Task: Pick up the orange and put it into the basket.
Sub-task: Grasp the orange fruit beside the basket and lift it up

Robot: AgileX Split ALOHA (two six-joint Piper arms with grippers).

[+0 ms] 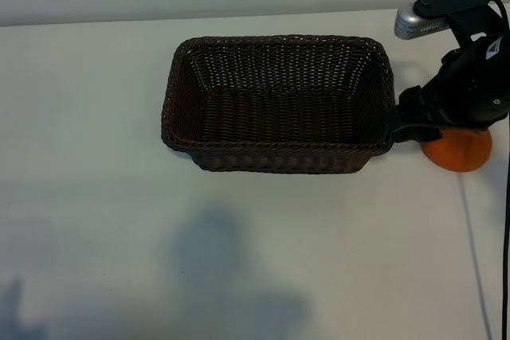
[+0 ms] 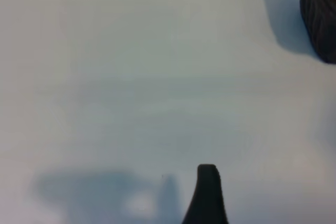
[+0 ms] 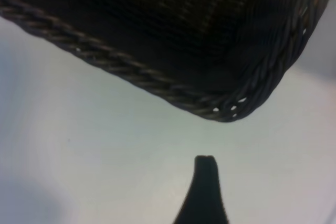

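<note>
The dark-brown woven basket (image 1: 279, 149) stands mid-table, with nothing inside it. Just off its right end lies the orange (image 1: 458, 154), its upper half hidden under my right arm. My right gripper (image 1: 403, 122) hovers at the basket's right rim, past the orange, which lies under the wrist and not between the jaws. The right wrist view shows one dark finger (image 3: 205, 187) over bare table and a basket corner (image 3: 226, 108), but no orange. My left arm is outside the exterior view; its wrist view shows one finger (image 2: 207, 195) over bare table and a basket edge (image 2: 320, 14). Both grippers are open and hold nothing.
The table (image 1: 96, 197) is white, and its far edge (image 1: 88, 23) meets a pale wall. A silver camera (image 1: 422, 23) sits on the right arm's mount. A thin cable (image 1: 476, 252) runs down the table at the right. Arm shadows (image 1: 227, 276) fall on the near part.
</note>
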